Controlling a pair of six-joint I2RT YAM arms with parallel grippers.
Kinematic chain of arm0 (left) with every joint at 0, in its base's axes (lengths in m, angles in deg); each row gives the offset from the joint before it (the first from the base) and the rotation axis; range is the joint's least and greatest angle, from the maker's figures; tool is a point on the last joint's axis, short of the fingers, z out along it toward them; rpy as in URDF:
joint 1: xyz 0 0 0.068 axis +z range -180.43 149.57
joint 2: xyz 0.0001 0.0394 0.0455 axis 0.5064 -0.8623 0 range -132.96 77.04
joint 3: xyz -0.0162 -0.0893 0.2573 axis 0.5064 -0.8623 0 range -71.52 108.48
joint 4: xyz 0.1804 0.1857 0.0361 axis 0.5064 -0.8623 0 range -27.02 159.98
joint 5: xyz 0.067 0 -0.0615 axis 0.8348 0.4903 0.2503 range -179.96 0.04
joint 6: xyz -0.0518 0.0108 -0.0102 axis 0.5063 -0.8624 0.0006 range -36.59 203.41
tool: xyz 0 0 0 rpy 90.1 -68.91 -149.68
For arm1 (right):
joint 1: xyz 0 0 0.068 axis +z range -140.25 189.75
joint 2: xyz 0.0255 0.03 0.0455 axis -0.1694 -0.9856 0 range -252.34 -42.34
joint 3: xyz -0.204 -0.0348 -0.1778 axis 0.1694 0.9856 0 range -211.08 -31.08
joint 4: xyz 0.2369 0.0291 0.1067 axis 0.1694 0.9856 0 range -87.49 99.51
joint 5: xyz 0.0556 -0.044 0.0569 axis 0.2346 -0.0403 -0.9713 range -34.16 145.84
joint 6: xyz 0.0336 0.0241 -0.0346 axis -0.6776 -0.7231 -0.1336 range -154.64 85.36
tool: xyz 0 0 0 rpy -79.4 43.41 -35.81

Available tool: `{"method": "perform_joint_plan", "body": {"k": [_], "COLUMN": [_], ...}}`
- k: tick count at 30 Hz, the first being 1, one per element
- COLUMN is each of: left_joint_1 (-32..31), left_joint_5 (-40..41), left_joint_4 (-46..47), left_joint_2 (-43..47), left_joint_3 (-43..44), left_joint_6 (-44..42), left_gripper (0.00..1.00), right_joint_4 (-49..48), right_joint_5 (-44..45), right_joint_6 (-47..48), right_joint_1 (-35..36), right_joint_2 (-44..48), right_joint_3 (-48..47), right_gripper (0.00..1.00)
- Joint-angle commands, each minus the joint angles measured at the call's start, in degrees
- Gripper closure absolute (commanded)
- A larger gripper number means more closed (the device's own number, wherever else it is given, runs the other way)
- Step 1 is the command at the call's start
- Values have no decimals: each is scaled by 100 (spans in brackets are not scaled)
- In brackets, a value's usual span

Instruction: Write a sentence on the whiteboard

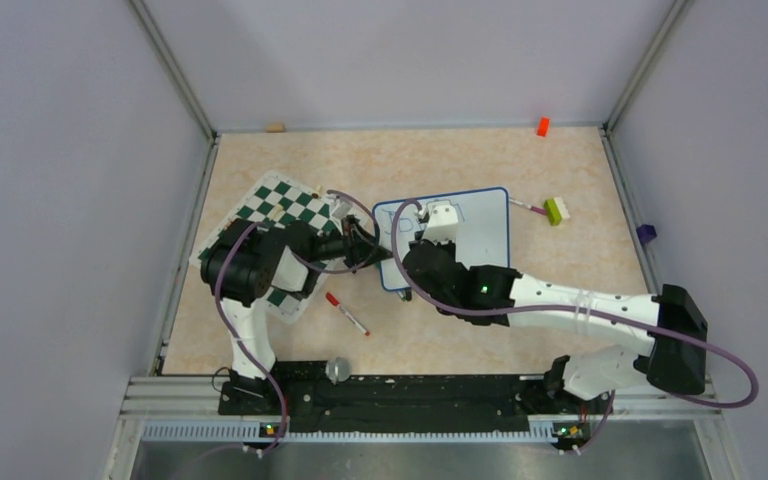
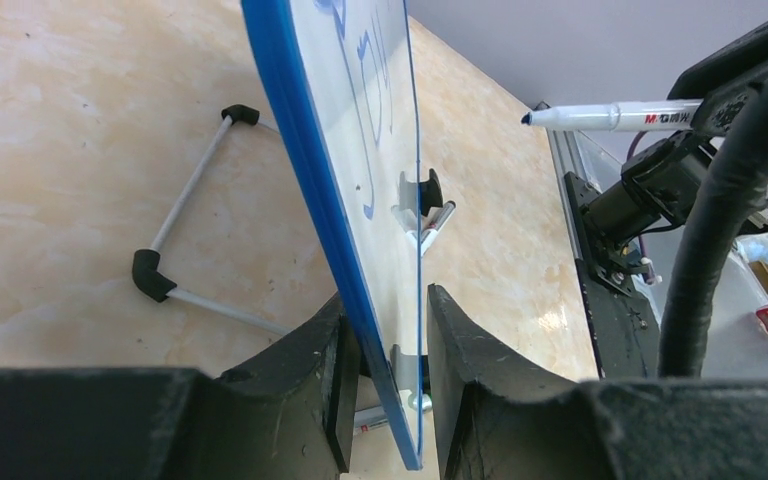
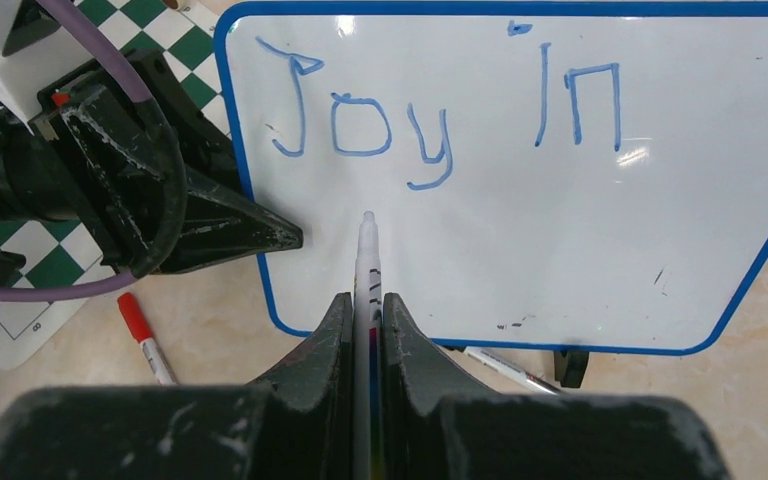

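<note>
Here, caught the whiteboard (image 1: 480,235) propped at a tilt on its wire stand (image 2: 185,215) near the middle of the tan table (image 1: 440,160), just beside the green-and-white chess mat (image 1: 280,200). Found the left gripper (image 2: 385,320) straddling the board's left edge with jaws partly apart: one finger (image 2: 300,370) close against the blue frame at the back, the other just shy of the white face, more a loose bracket than a clamp. Saw the right gripper (image 3: 365,310) closed tight on a white marker (image 3: 367,260), reaching in from the board's lower edge. Placed the marker's tip over blank board just below the word "Joy" and, by the left wrist view, off the surface rather than touching it. Read the sentence (image 3: 438,140) as only "Joy in", in blue, in one line across the upper part of the board, above the right gripper's fingertips. Noted a red-capped marker (image 1: 346,313) lying on the table in front of the board, near the left arm, and another pen (image 3: 505,368) tucked under the board's lower edge.
</note>
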Motion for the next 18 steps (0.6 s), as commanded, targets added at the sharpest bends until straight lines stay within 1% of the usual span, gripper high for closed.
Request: {"method": "perform_joint_plan", "body": {"k": [1, 13, 15, 18], "left_joint_1": [75, 225, 236, 239], "left_joint_5": [-14, -28, -22, -48], "left_joint_4": [544, 544, 544, 544], "left_joint_2": [133, 87, 92, 108], "left_joint_3": [175, 436, 412, 403], "left_joint_6": [41, 158, 135, 103], "left_gripper": [65, 66, 68, 73], "right_joint_4": [-110, -110, -110, -105], "right_joint_5": [138, 87, 53, -5], "right_joint_6": [57, 77, 75, 57], "right_joint_1": [70, 70, 65, 65], "right_joint_2": [129, 22, -20, -68], "right_joint_3": [44, -2, -23, -57], "right_gripper": [100, 100, 100, 100]}}
